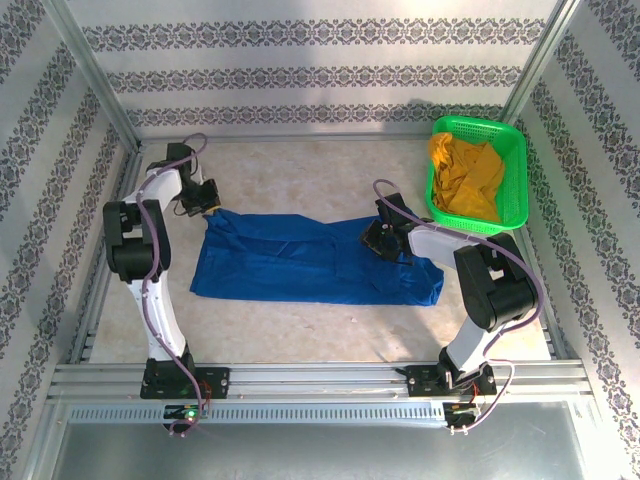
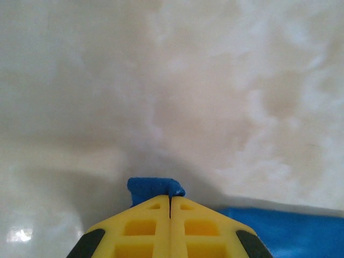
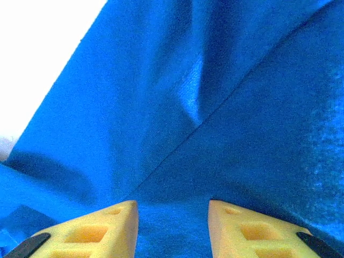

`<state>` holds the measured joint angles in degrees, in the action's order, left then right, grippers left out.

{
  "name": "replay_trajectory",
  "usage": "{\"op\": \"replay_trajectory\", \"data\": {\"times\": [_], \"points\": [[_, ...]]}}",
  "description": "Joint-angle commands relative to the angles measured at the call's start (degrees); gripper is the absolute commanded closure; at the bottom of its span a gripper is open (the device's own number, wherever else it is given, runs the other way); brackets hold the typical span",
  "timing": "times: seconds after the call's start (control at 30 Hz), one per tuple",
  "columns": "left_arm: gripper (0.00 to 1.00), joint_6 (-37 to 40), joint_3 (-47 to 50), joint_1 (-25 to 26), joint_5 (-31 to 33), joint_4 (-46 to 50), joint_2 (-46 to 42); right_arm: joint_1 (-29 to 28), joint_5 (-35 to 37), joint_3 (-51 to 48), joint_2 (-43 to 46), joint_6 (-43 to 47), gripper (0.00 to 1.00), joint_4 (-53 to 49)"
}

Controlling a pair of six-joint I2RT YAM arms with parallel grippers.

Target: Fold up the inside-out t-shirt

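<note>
Left hand (image 2: 170, 200) clamps a corner of the t-shirt (image 1: 310, 260) toward the tabletop's (image 1: 300, 335) left edge, likely to lift it; right hand (image 3: 172, 209), jaws apart, is poised over the cloth.

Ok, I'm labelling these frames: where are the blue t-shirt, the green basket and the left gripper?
blue t-shirt (image 1: 300, 262): top external view, middle of the cloth.
green basket (image 1: 512, 170): top external view, right wall.
left gripper (image 2: 170, 200): left wrist view, seam between its closed fingertips.
</note>
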<state>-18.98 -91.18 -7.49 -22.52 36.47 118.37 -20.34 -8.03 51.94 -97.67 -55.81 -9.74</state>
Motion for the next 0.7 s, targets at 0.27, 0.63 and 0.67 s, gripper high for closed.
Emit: {"op": "replay_trajectory", "data": {"times": [0.27, 0.63, 0.67], "points": [[1.00, -7.5, 18.7, 0.5, -5.9, -11.2, -21.9, 0.8, 1.4, -1.7, 0.4, -1.4, 0.60, 0.8], [0.88, -10.7, 34.2, 0.4, -5.7, -19.0, -29.2, 1.1, 1.2, -1.8, 0.1, -1.3, 0.60, 0.8], [0.95, -10.5, 34.6, 0.5, -4.4, -18.3, -29.5, 1.1, 1.2, -1.8, 0.1, -1.4, 0.60, 0.8]]}}
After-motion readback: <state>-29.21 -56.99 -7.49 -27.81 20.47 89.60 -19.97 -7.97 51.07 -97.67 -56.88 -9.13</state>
